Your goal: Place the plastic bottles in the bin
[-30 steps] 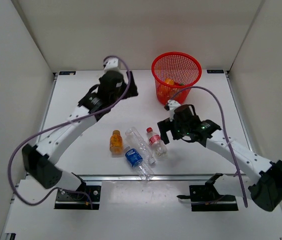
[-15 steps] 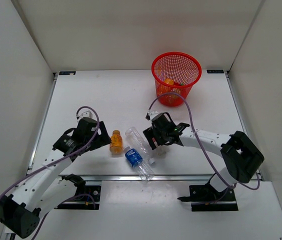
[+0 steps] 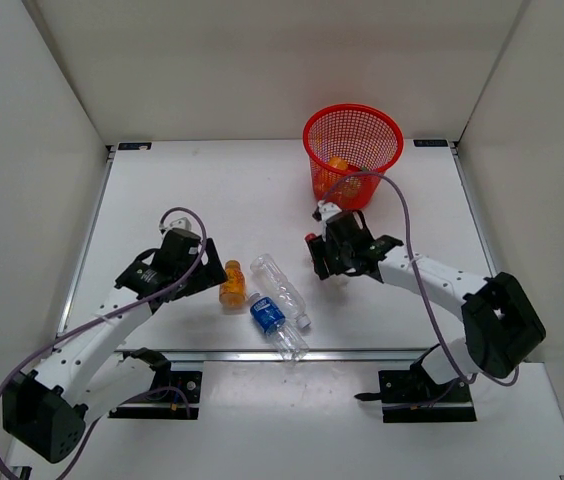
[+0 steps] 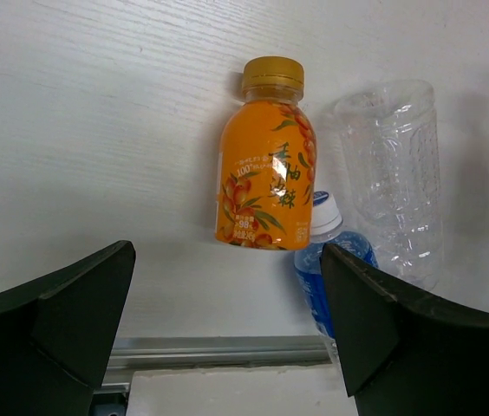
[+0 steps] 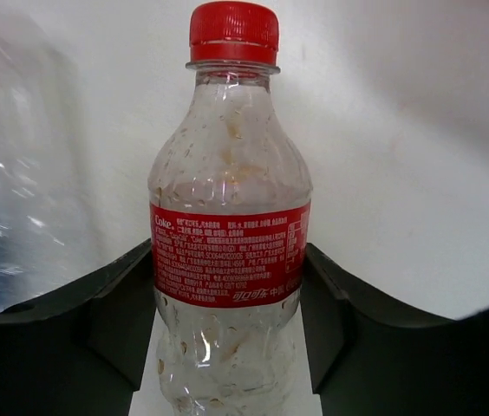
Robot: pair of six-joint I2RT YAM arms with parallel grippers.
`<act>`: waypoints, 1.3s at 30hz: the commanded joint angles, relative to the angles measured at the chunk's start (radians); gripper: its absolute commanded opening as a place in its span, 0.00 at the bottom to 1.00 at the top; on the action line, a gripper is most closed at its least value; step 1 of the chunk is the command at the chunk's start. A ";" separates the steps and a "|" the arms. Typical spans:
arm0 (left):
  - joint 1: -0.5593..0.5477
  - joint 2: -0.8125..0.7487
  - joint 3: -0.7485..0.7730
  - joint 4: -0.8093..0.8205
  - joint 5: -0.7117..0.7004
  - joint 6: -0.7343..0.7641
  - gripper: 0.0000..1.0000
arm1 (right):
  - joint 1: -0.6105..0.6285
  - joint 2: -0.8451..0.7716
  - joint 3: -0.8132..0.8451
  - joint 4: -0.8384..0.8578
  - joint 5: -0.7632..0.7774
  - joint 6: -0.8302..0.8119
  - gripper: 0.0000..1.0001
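red-label bottle (image 5: 230, 173) inside the right gripper (image 5: 227, 299)

Overhead camera looks down; close left wrist camera shares its orange bottle (image 3: 231, 283).

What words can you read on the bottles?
"Coke": on the red band of the red-label bottle; the white print beside and under it is too small to read.
"100%": on the orange bottle; its Chinese characters and other small print I cannot read for sure.
Nothing can be read on the blue-label bottle.
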 commanded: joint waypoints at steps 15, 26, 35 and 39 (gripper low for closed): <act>0.009 0.138 0.025 0.088 0.023 0.017 0.99 | -0.325 0.176 0.789 0.130 -0.180 -0.262 0.19; -0.011 0.287 0.066 0.152 0.064 0.069 0.98 | -0.381 0.243 0.839 0.178 -0.188 -0.242 0.99; -0.025 0.384 0.040 0.233 0.093 0.088 0.99 | -0.433 0.036 0.770 -0.014 0.030 -0.103 0.99; -0.028 0.419 0.016 0.256 0.093 0.085 0.97 | -0.512 -0.157 0.540 -0.009 -0.019 -0.013 0.99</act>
